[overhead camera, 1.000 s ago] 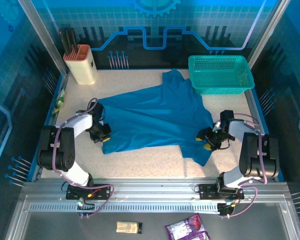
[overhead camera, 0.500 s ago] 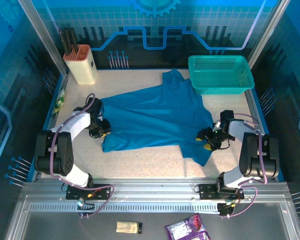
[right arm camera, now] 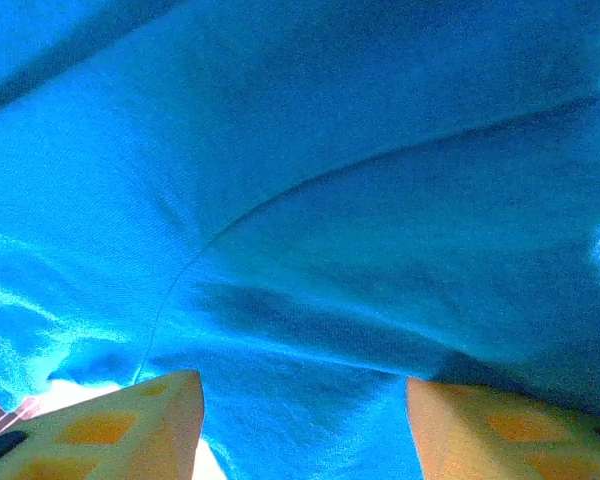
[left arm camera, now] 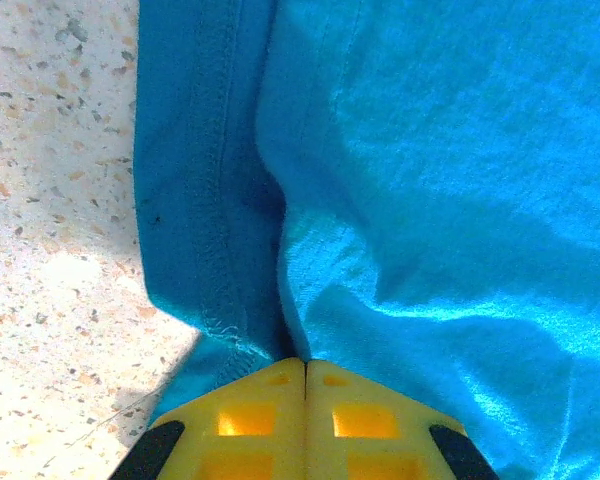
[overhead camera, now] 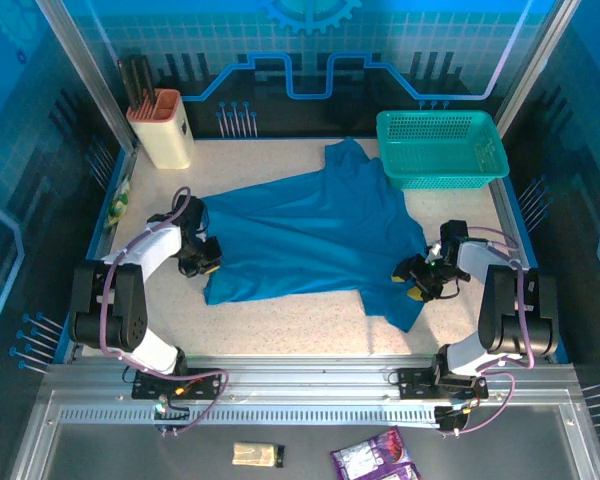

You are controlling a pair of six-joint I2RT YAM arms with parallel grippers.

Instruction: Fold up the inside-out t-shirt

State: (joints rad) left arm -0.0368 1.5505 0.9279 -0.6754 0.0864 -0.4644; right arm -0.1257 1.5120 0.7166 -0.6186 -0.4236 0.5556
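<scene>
The t-shirt [overhead camera: 310, 235] is spread flat across the middle of the table [overhead camera: 280, 320] in the overhead view. Its long axis runs from the left of the frame to the right, dipping slightly toward the lower right. A narrow lobe of cloth is stretched to the upper right, where it ends just beside the near left corner of the basket [overhead camera: 442, 150]. A pointed corner hangs toward the lower right of the frame. The left edge of the shirt is straight and is angled from upper left to lower left.

The left gripper [overhead camera: 210, 262] is set at that left edge, low on it. In the left wrist view the gripper [left arm camera: 305, 365] is seen with its two yellow fingers [left arm camera: 260, 420] pressed together, no gap between them. The stitched hem of the shirt [left arm camera: 430, 200] is drawn into a pucker that runs straight into the closed tips, so the hem is pinched there. Speckled table [left arm camera: 50, 150] is shown at the left of that frame.

The right gripper [overhead camera: 410, 283] is placed at the shirt's right edge, just above the pointed corner. In the right wrist view the gripper [right arm camera: 300, 385] is seen about half spread, its fingers [right arm camera: 130, 420] well apart at the lower corners of the frame. The shirt [right arm camera: 330, 150] is draped ahead of them and across the gap, with a seam curving through it; no grip on the cloth is seen.

A beige holder [overhead camera: 163, 128] with dark handles is stood at the upper left of the table, well apart from the shirt.
</scene>
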